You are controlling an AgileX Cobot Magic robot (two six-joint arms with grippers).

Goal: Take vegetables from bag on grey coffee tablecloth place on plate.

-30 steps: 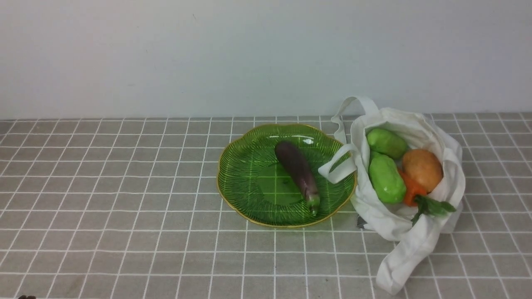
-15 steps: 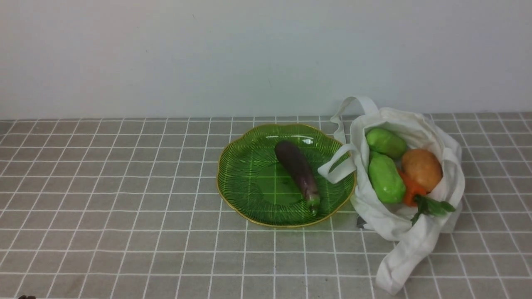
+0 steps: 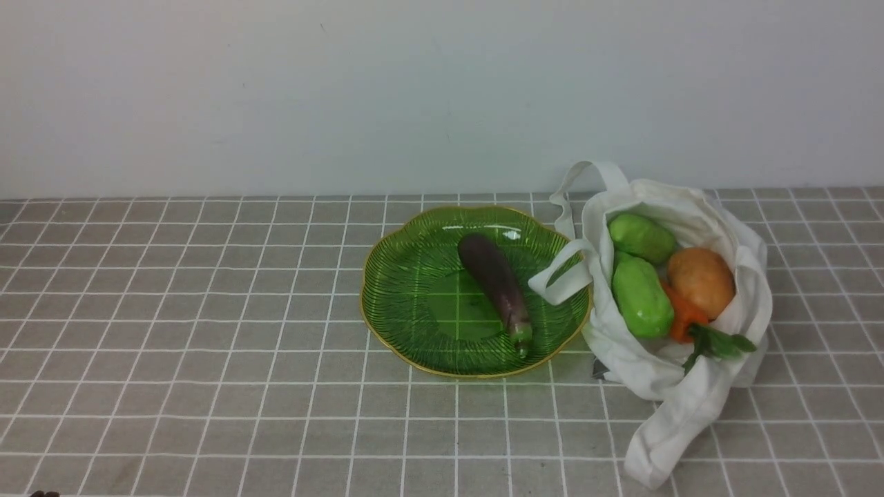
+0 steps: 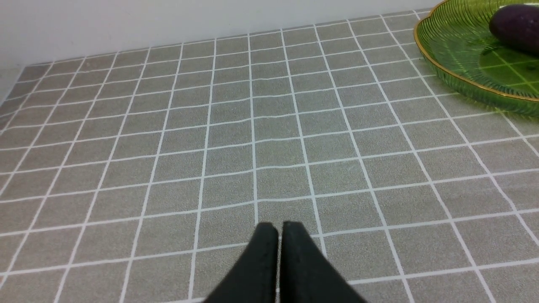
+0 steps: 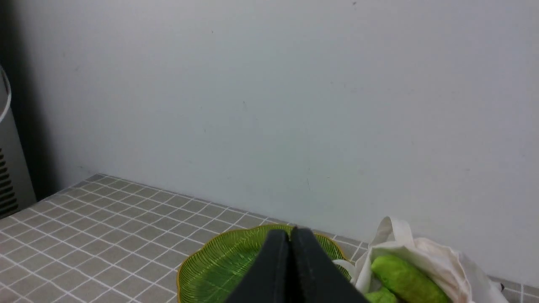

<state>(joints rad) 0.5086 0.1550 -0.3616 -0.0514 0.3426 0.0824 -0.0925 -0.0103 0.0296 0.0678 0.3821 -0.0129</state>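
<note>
A dark purple eggplant (image 3: pixel 496 283) lies across the green plate (image 3: pixel 407 290) on the grey coffee tablecloth (image 3: pixel 207 331). To the plate's right the white bag (image 3: pixel 690 400) lies open, one handle draped over the plate's rim. Inside it are two green vegetables (image 3: pixel 642 295), an orange-brown potato (image 3: pixel 702 279) and a carrot (image 3: pixel 684 317) with leaves. Neither arm shows in the front view. My left gripper (image 4: pixel 279 229) is shut and empty over bare cloth, left of the plate (image 4: pixel 459 80). My right gripper (image 5: pixel 289 233) is shut and empty, held back from the plate (image 5: pixel 219 265) and bag (image 5: pixel 438 261).
A plain white wall runs along the back edge of the cloth. In the right wrist view a pale appliance (image 5: pixel 8 168) with vents stands at the far side.
</note>
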